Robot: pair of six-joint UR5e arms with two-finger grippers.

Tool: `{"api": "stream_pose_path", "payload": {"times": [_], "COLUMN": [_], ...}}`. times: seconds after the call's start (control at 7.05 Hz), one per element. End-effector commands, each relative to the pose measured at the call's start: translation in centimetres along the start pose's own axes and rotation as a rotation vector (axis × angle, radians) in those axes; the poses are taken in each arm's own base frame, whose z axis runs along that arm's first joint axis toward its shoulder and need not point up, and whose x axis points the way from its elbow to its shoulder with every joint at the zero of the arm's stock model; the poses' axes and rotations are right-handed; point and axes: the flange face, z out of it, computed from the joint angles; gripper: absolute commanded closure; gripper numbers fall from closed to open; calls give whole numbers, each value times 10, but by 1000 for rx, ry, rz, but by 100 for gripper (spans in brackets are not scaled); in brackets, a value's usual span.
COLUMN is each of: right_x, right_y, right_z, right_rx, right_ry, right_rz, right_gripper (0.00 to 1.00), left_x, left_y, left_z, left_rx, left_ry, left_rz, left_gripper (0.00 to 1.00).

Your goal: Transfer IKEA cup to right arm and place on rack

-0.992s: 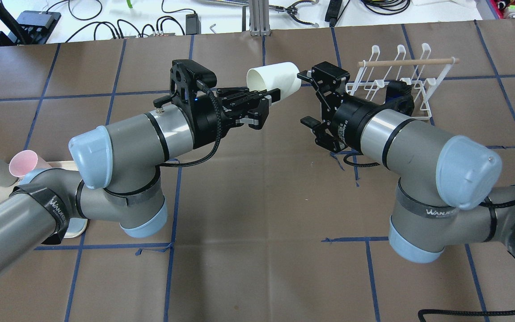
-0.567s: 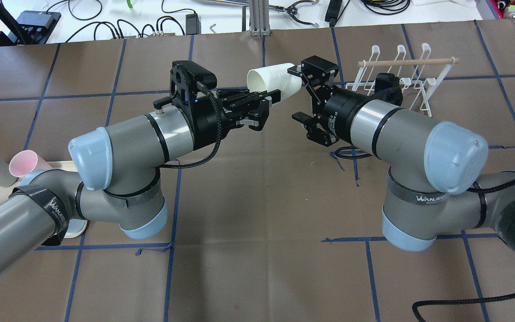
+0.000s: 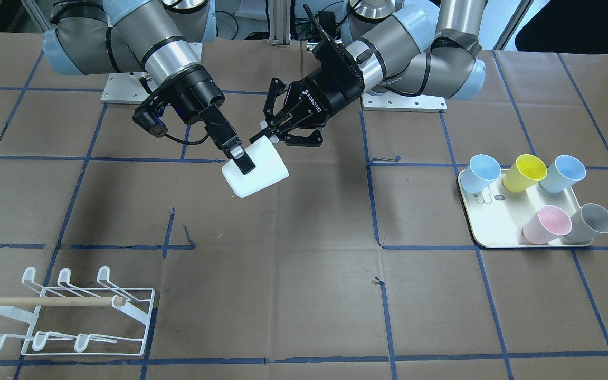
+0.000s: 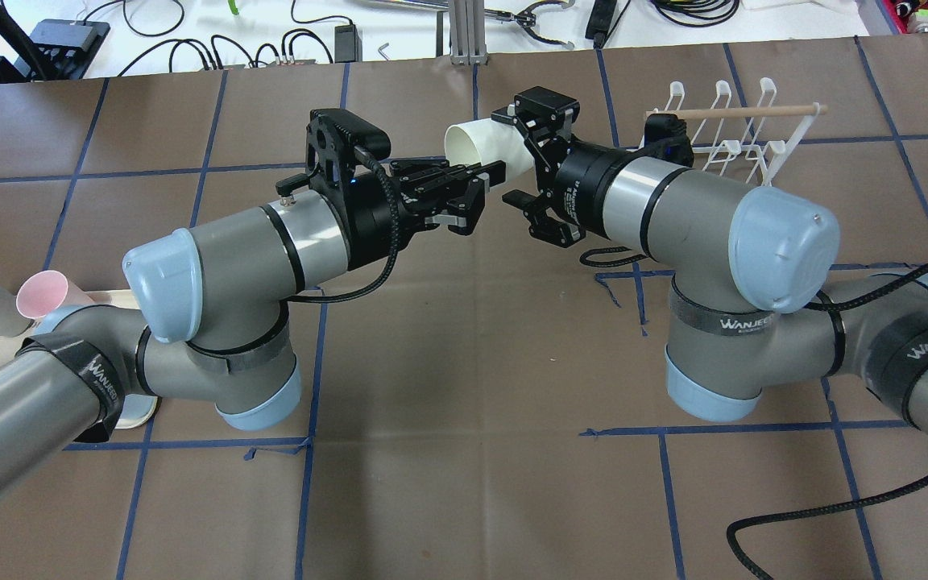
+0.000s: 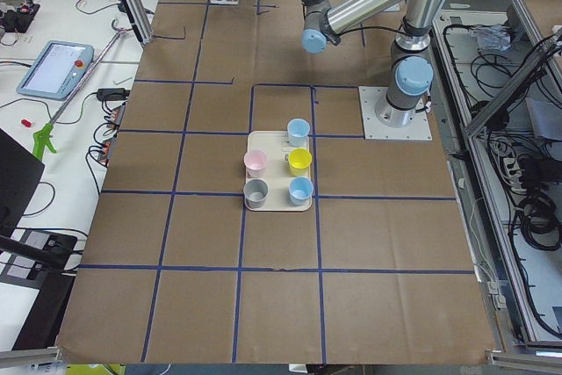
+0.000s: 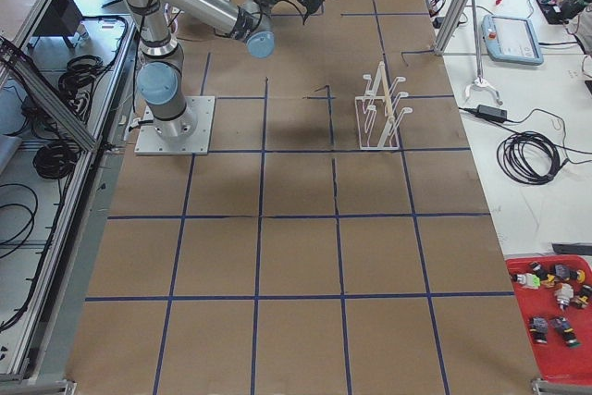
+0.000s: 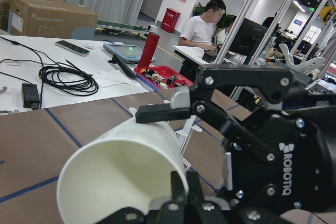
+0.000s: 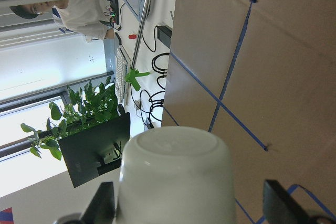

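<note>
Since 0.6 s ago: silver-grey right arm closer to white plastic cup | black right gripper spread, 2 jaws astride cup base | black left gripper pinches rim, cup midair | white wire rack w/ dowel well apart

2 arms, 1 white cup, 1 rack, 1 tray — 5 coloured cups
</note>
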Motion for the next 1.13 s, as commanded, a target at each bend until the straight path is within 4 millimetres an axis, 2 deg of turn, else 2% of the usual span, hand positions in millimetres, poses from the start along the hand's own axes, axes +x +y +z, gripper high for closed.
{"api": "stream_pose_path", "payload": {"times": [0.0,0.14,0.99], "right_x": [-9,-13,-3], "right_y": [0,0,-5], "right_z": [1,0,9], "right_rx": [0,1,2], "right_ry": [-10,-17,7], "right_rz": [-3,-6,4], "right_gripper": [0,0,2], "left_x": [0,0,0], "left_y": [0,0,-1], "left_z": [0,0,0], "left_rx": [-1,-1,0], "left_ry": [0,0,0], "left_rz": [-1,-1,-2], "left_gripper": [100,100,100]}}
